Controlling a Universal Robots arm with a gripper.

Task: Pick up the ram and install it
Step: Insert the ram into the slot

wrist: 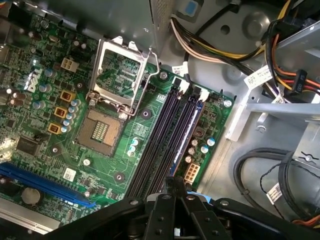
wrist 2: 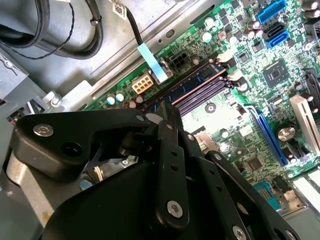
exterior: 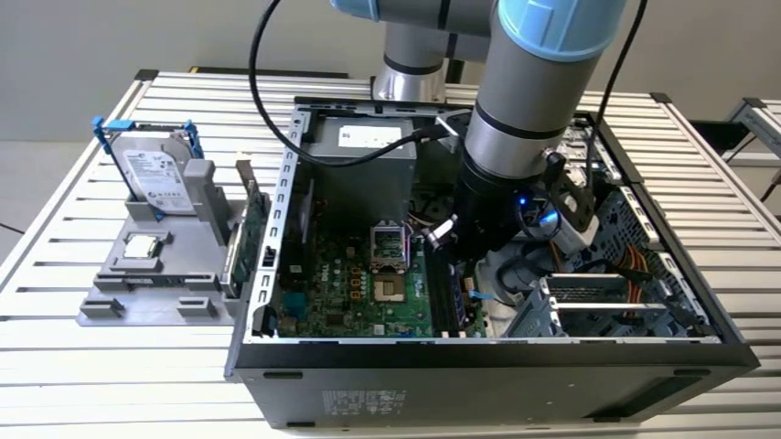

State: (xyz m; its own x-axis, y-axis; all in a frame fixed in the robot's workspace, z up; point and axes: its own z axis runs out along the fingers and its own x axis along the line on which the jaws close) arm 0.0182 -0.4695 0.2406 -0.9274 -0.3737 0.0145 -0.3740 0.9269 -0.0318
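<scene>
The ram (wrist 2: 200, 82) is a dark blue stick with a yellowish contact edge. It lies along the outermost memory slot on the motherboard (exterior: 354, 283), beside the other dark slots (wrist: 160, 135). In the first wrist view the ram (wrist: 191, 127) runs edge-on from the white slot latches down to my fingertips. My gripper (wrist 2: 167, 107) is down inside the computer case, shut on the stick near its middle. The black gripper (wrist: 175, 182) comes to a closed point there. In the exterior view the gripper (exterior: 452, 261) hangs over the slots, right of the open processor socket (exterior: 388, 242).
The case walls (exterior: 488, 352) close in the motherboard. Cable bundles (wrist: 215, 50) and a drive cage (exterior: 598, 297) crowd the exterior view's right. A grey fixture (exterior: 134, 293) outside the case holds a drive in a blue frame (exterior: 153, 178), a square silver chip (exterior: 144, 245) and a thin green board (exterior: 240, 242) on edge.
</scene>
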